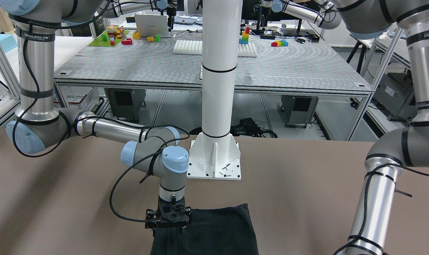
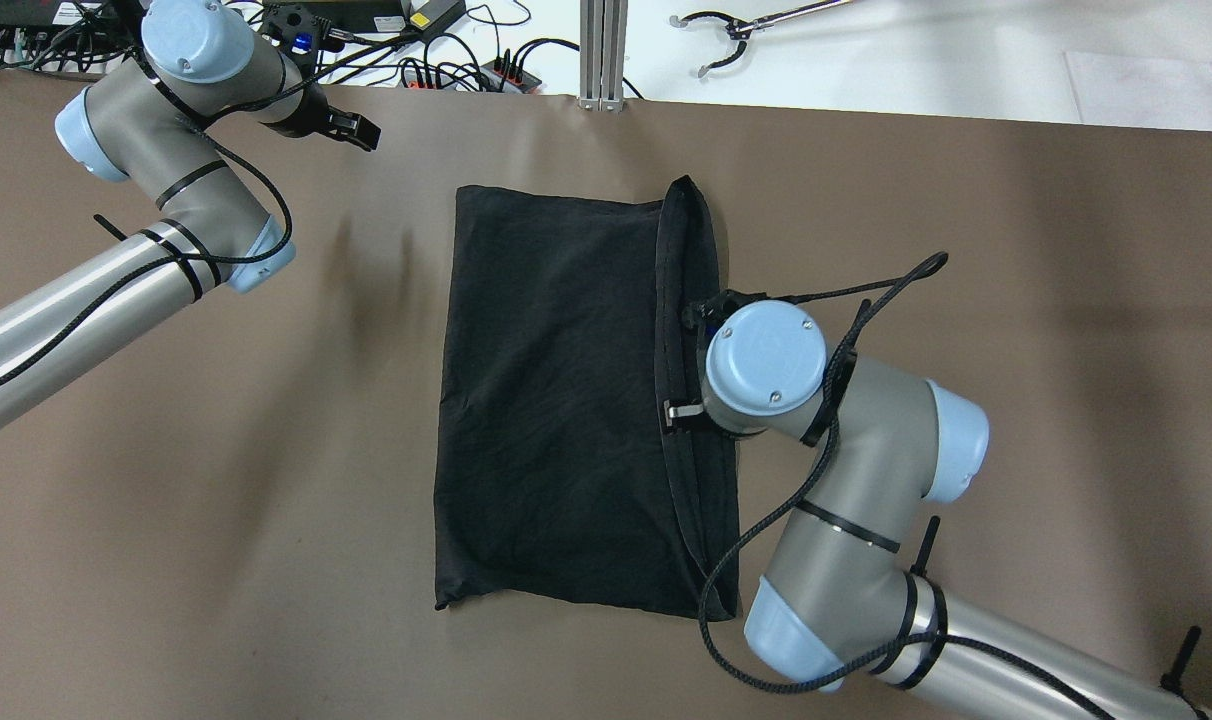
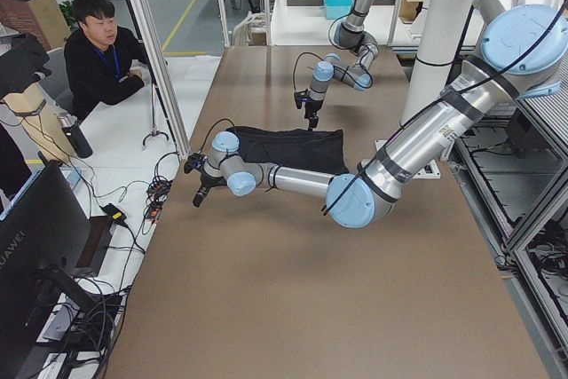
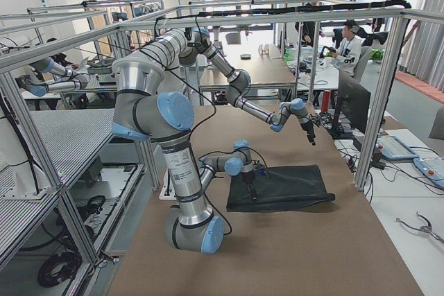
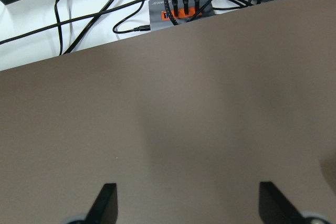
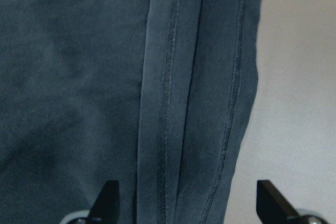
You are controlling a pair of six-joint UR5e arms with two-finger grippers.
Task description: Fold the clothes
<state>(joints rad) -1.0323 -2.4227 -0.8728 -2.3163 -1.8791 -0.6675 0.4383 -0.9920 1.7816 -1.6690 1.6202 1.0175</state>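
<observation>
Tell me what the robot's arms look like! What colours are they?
Both the left arm and the right arm are shiny silver tubes with grey elbows and round light-blue caps. A black cable curls along each, held by black straps. The jaws are black. The right arm wears a black band with white letters.
</observation>
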